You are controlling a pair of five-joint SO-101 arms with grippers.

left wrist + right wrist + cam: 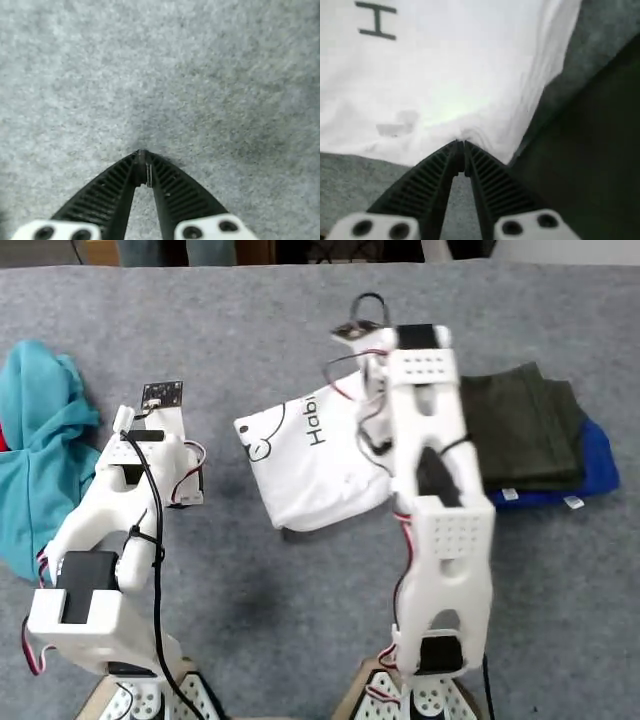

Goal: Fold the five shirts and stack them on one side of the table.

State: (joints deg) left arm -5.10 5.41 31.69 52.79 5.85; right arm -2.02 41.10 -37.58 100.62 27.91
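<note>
A grey felt-covered table [300, 640] is carrying all the cloth. A white folded cotton shirt with black print [310, 465] is lying near the middle of the table, turned at an angle, with its right side running under the right arm [445, 520]. The right gripper [461, 146] is closed above that shirt's edge, holding nothing. Its black ribbed fingers [427, 175] are pressing together at the tips, and the white fabric is lying loose below them.

Just beside the white shirt, toward the table's right edge, a dark olive folded shirt [520, 425] is sitting on top of a royal blue folded shirt [598, 475]. The blue cloth is sticking out along the near and right sides of that pile.

At the table's left edge a teal crumpled shirt [40, 450] is lying in an unfolded heap.

The left arm [110, 530] is standing between the teal heap and the white shirt. The left gripper [142, 159] is pointing down at bare grey felt, with its fingers [105, 195] closed tip to tip and gripping nothing. Whether the tips are touching the felt is not clear.
</note>
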